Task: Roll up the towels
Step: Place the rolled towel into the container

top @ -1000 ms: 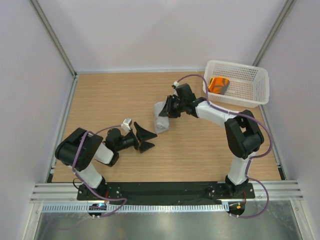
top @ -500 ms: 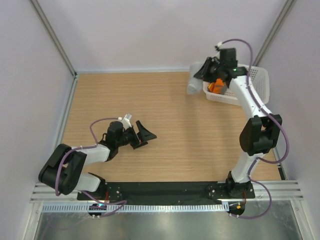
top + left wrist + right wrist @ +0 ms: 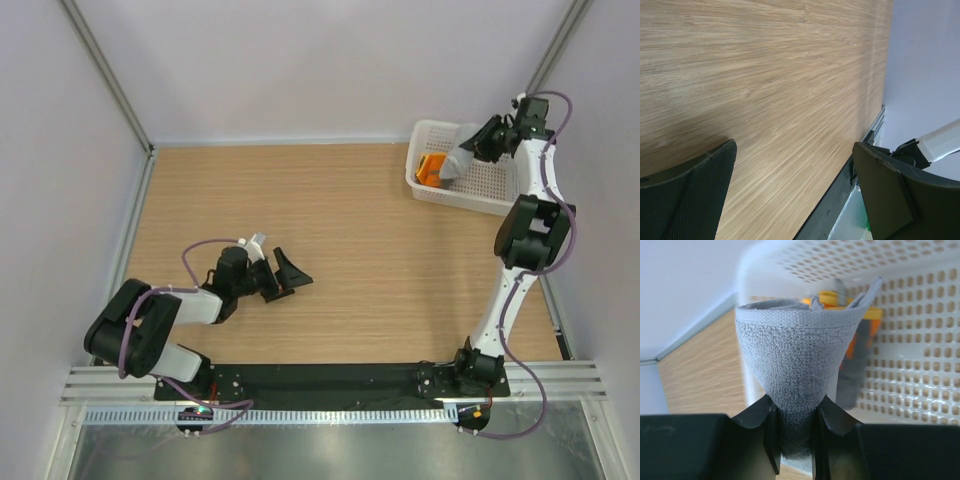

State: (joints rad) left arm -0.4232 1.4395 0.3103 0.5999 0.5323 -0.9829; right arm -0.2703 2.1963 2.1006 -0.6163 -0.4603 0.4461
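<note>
**Item 1. Light-grey towel** [image 3: 461, 158]. Terry cloth with a looped pile and a stitched hem band along its edge. In the right wrist view [image 3: 795, 360] it is bundled into a funnel shape, narrow at the pinch and flaring wide beyond it. It is held over the 9 o'clock half of the basket. Whether its far end touches the basket floor cannot be told.

**Item 2. Orange towel** [image 3: 431, 168]. Soft cloth, bright orange with a yellowish strip, crumpled. It lies inside the basket at its 9 o'clock end, at about 8 o'clock of the grey towel. From the right wrist it is partly hidden behind the grey cloth.

**Item 3. Right gripper** [image 3: 479, 147]. Black, hard-edged fingers [image 3: 771, 426] pressed together on the grey towel's narrow end, pinching it.

**Item 4. Left gripper** [image 3: 283, 281]. Black, wedge-shaped fingers [image 3: 690, 192] with a fine woven-looking pad texture. The jaws are spread wide with nothing between them, low over the table at its 8 o'clock.

**Item 5. Basket** [image 3: 492, 188]. White rigid plastic, rectangular, with a rounded rim and walls and floor perforated in regular rows. It stands at the table's 2 o'clock corner.

**Item 6. Table** [image 3: 350, 230]. Flat top in light wood grain.
</note>
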